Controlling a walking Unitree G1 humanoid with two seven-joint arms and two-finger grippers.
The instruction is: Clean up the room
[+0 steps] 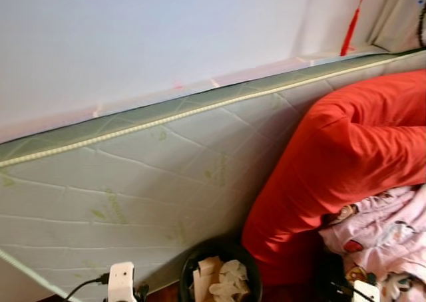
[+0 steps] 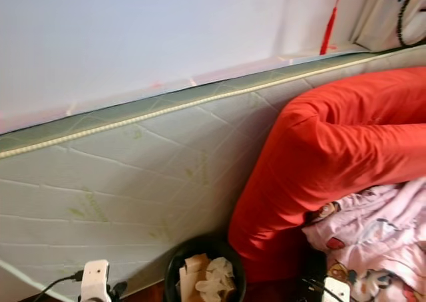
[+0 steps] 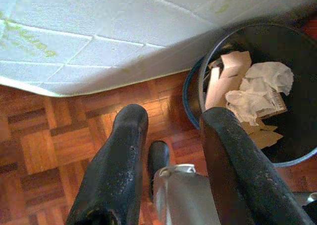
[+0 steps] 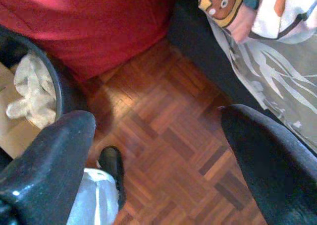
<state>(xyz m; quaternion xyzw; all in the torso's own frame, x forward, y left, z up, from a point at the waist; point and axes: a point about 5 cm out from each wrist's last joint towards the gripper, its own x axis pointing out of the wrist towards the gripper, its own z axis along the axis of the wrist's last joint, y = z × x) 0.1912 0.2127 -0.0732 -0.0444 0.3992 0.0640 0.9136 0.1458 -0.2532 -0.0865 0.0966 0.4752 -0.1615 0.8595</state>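
Note:
A black waste bin (image 1: 188,265) stands on the floor at the foot of a tilted white quilted mattress (image 1: 133,182). It holds cardboard pieces (image 3: 222,76) and crumpled white paper (image 3: 260,84). My left gripper (image 3: 174,117) hangs open above the wood floor just beside the bin, with nothing between its fingers. My right gripper (image 4: 158,120) is open too, over bare parquet between the bin (image 4: 54,81) and a heap of bedding. A red duvet (image 1: 353,149) droops to the floor right of the bin, with pink printed fabric (image 1: 386,229) below it.
The mattress leans against a pale wall (image 1: 146,36). Parquet floor (image 4: 163,136) shows between the bin and the bedding. A red tassel (image 1: 349,22) hangs at the far right. My own foot (image 3: 158,158) is below the left gripper.

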